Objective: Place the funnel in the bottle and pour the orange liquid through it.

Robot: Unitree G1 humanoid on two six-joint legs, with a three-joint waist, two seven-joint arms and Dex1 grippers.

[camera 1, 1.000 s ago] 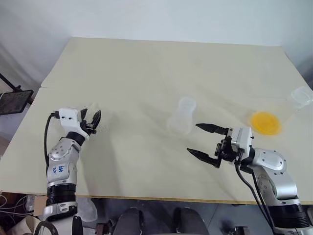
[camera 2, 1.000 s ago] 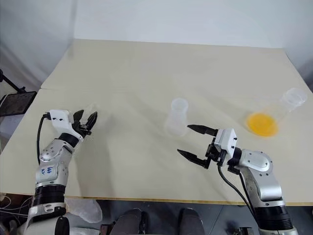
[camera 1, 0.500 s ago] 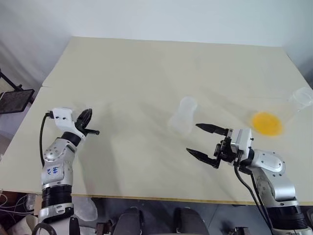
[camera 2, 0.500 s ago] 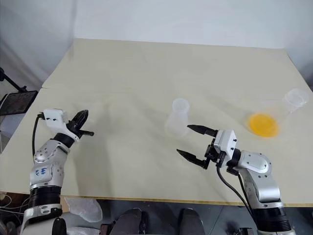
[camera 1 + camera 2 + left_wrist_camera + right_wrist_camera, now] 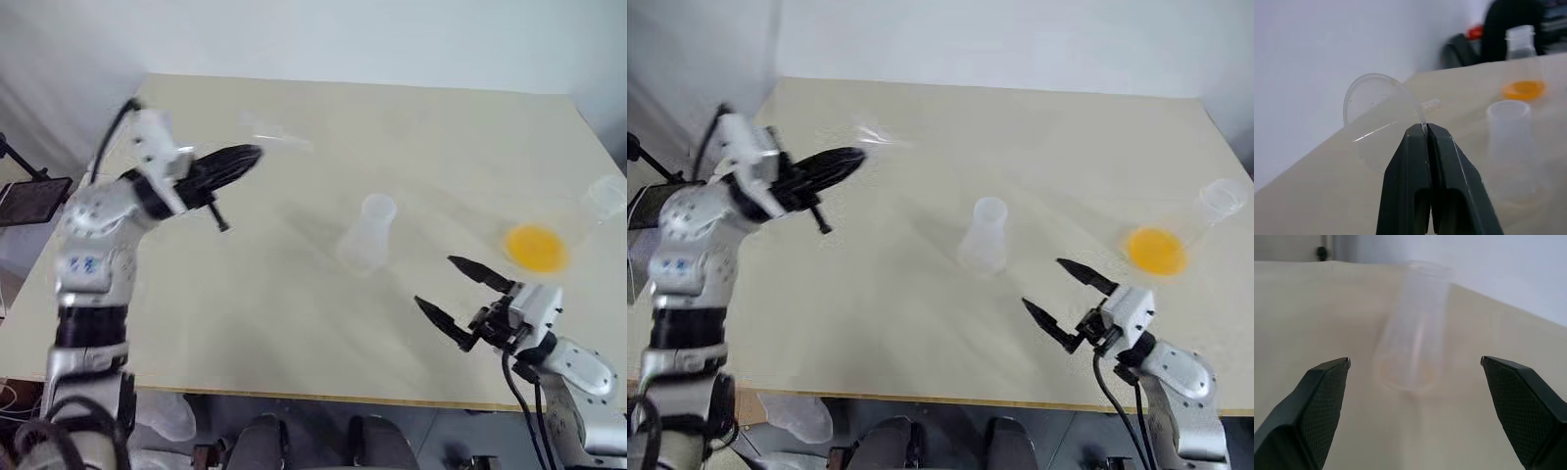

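Observation:
My left gripper is raised above the table's left half, shut on the rim of the clear funnel. The funnel's stem points away towards the table's middle, and from the head it is a faint blur just past the fingertips. The small clear bottle stands upright at mid-table, empty. The orange liquid lies in a large clear conical flask at the right edge. My right gripper hovers near the front edge, open and empty, its jaws facing the bottle from a short way off.
The table's front edge runs just below my right gripper. A black device on a stand sits off the table's left side. Dark objects with a red cap stand off the table's right side.
My left gripper closed on the funnel at the table's left, then lifted it up and swung it right. My right gripper drew back to the right, still open.

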